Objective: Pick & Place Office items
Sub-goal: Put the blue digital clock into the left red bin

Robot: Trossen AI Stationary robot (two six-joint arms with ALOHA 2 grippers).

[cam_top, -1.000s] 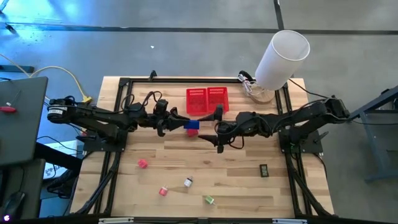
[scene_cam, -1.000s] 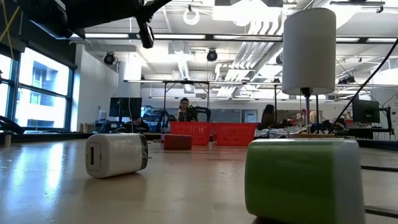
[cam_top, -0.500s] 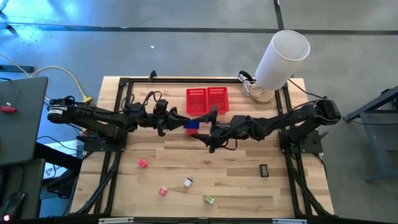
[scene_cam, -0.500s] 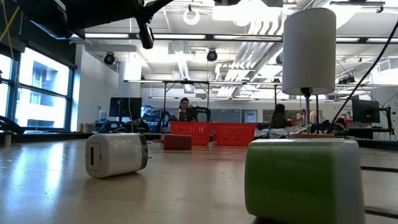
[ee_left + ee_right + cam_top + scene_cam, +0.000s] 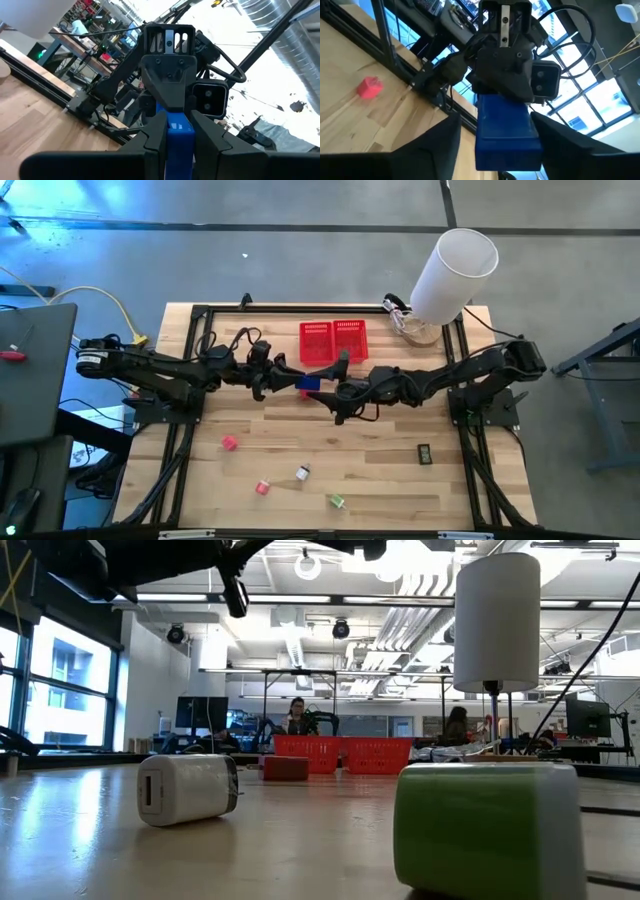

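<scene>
Since a second ago, the right gripper (image 5: 318,383) has reached the blue block (image 5: 308,381) pinched by the left gripper (image 5: 174,131), its fingers spread beside it, suggesting a handover.

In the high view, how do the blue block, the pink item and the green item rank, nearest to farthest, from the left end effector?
1. Blue block: held in the left end effector, mid-table.
2. Pink item: on the front left of the table.
3. Green item: at the front edge.

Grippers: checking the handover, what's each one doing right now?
Left tool: shut on the blue rectangular block.
Right tool: open around the same block.
</scene>
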